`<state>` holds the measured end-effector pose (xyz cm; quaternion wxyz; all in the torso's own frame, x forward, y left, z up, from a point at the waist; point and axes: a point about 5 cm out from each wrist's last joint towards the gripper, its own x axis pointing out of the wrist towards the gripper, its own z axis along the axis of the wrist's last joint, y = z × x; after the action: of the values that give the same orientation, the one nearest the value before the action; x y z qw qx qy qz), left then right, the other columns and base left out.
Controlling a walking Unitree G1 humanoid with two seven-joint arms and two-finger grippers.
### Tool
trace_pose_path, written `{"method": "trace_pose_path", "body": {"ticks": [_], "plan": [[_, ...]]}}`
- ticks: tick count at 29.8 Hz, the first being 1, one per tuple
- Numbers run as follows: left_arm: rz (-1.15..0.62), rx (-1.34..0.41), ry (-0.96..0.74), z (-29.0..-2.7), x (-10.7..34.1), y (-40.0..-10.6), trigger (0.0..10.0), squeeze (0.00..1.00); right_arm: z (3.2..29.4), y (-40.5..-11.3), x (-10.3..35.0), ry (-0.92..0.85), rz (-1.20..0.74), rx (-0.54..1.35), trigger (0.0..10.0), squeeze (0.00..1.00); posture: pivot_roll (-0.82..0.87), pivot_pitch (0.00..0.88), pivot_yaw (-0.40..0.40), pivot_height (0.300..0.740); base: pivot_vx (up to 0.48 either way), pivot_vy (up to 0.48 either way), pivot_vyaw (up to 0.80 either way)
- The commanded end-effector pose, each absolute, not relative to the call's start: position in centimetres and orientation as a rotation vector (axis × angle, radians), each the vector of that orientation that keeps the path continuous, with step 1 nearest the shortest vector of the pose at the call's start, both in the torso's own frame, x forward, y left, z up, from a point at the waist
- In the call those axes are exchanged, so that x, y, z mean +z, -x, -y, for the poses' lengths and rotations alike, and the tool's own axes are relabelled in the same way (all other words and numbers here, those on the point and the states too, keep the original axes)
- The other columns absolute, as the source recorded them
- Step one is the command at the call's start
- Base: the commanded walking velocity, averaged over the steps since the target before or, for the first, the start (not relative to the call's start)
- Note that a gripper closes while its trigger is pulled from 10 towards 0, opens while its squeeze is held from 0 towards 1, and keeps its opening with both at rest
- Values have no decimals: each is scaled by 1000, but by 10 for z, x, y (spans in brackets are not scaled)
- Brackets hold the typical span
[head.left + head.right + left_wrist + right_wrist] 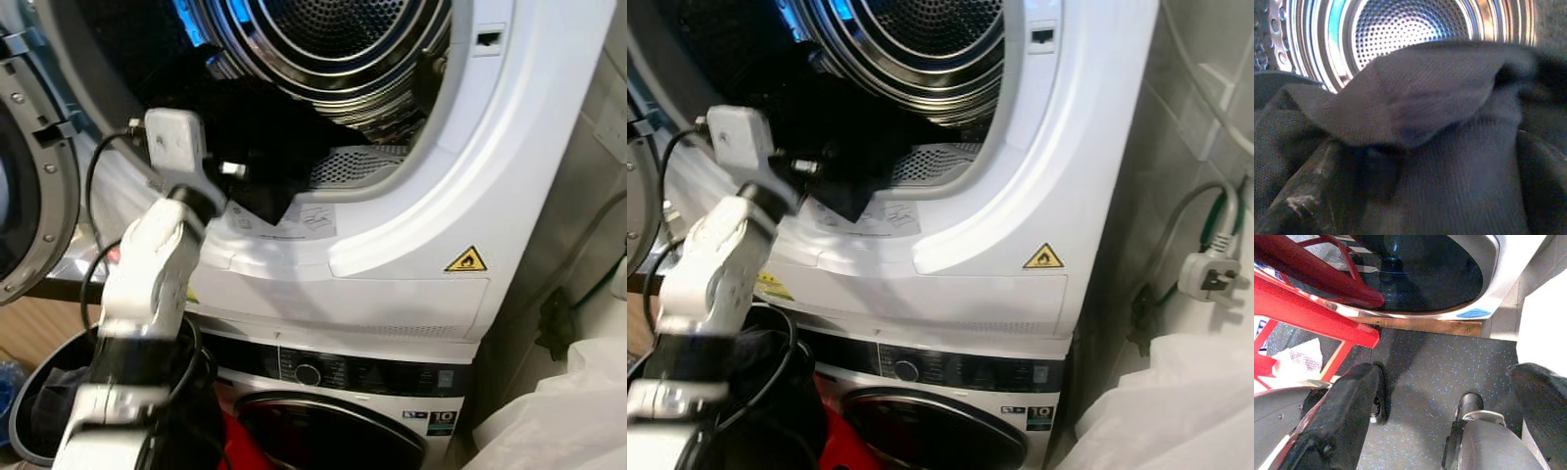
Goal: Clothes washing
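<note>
We see two white machines stacked: the upper dryer [411, 264] with its round opening, and the washer [343, 392] below it with a dark control strip. Inside the dryer, the perforated steel drum [333, 29] gleams in ribbed rings. One black garment [260, 147], a matte fine-knit cloth, lies bunched on the lip of the opening and droops over it. Our left hand [235, 171] reaches into that cloth; we cannot tell its grip. Our right hand [1444, 396] hangs above speckled floor [1440, 367], fingers parted.
</note>
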<state>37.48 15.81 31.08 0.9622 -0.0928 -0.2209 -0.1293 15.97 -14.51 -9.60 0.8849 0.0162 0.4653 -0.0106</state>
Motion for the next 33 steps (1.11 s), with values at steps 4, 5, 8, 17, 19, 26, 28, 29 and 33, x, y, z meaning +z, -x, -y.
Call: {"method": "trace_pose_path", "body": {"ticks": [4,5,8,17,19,26,28,29,33], "plan": [[404,-197,225,-167,324,-398,10000,0,138,-161,-96,-39,-975,2,10000,0,39,0,134,740,0,0,0],[390,-193,230,-167,326,-402,10000,0,138,-162,-95,-40,-974,2,10000,0,35,0,136,740,0,0,0],[328,-206,235,-163,332,-416,10000,0,139,-163,-95,-40,-971,-2,10000,0,31,0,141,740,0,0,0],[250,-379,238,-134,339,-424,10000,0,140,-160,-96,-42,-980,-8,10000,0,14,0,146,740,0,0,0],[276,-407,240,-127,347,-424,10000,0,140,-159,-97,-42,-981,-8,10000,0,10,0,148,740,0,0,0],[449,-554,311,-86,393,-412,10000,0,143,-157,-97,-35,-983,-12,10000,0,3,0,141,740,0,0,0],[472,-608,293,-75,399,-408,10000,0,143,-158,-97,-34,-981,-14,10000,0,-1,0,142,740,0,0,0],[484,-624,292,-71,402,-407,10000,0,143,-158,-97,-34,-979,-16,10000,0,-5,0,141,740,0,0,0],[529,-669,282,-62,407,-403,10000,0,144,-159,-97,-36,-974,-23,10000,0,-13,0,144,740,0,0,0]]}}
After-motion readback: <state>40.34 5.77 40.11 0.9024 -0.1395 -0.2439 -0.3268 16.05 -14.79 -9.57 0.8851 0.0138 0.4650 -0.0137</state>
